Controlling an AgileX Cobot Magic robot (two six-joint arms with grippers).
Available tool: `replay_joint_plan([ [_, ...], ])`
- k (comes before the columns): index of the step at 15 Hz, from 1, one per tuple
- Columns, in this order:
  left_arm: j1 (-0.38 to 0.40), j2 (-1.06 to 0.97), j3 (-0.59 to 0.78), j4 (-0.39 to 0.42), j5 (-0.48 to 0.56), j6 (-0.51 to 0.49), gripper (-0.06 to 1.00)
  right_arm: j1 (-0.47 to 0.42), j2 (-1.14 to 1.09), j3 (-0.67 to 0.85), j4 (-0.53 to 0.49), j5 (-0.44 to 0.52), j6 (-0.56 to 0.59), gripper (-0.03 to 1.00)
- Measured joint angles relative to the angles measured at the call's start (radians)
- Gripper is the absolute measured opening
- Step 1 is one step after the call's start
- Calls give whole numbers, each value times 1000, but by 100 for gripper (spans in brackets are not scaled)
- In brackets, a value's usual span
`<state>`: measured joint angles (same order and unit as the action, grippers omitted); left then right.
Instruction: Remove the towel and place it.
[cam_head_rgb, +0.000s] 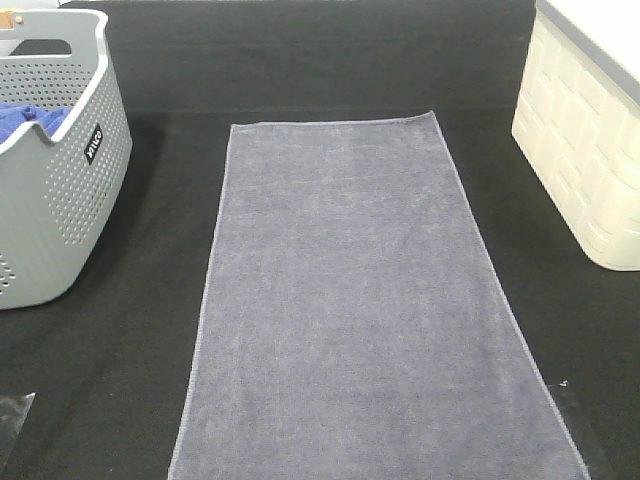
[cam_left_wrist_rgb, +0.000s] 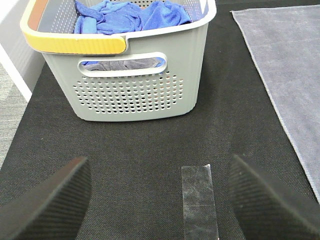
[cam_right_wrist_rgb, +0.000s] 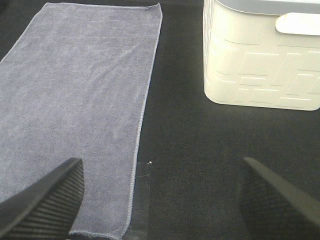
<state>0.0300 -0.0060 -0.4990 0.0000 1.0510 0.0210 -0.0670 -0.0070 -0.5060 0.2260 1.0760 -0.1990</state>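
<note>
Towel: long grey-lavender terry cloth towel (cam_head_rgb: 365, 300) flat on black surface (cam_head_rgb: 110, 380)
Right gripper (cam_right_wrist_rgb: 160, 200): spread, one finger over towel's corner
Left gripper (cam_left_wrist_rgb: 160, 200): spread, well apart from towel

Left claw (cam_left_wrist_rgb: 160, 200), right claw (cam_right_wrist_rgb: 160, 200): black fingers (cam_left_wrist_rgb: 45, 205), finely ribbed texture.

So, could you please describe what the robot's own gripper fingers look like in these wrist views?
Only the fingertips show. The left gripper has two black fingers with a finely ribbed, matte, rubbery-looking surface and wedge-like rounded tips. The right gripper looks the same: black ribbed fingers. No cables, markings or arm links are visible, and the high exterior view shows neither arm.
</note>
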Motion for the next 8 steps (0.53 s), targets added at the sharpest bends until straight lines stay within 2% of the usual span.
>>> replay_joint_plan([
  [8, 0, 0, 0, 0, 0, 0, 73, 0, 0, 0, 0, 0, 0, 78],
])
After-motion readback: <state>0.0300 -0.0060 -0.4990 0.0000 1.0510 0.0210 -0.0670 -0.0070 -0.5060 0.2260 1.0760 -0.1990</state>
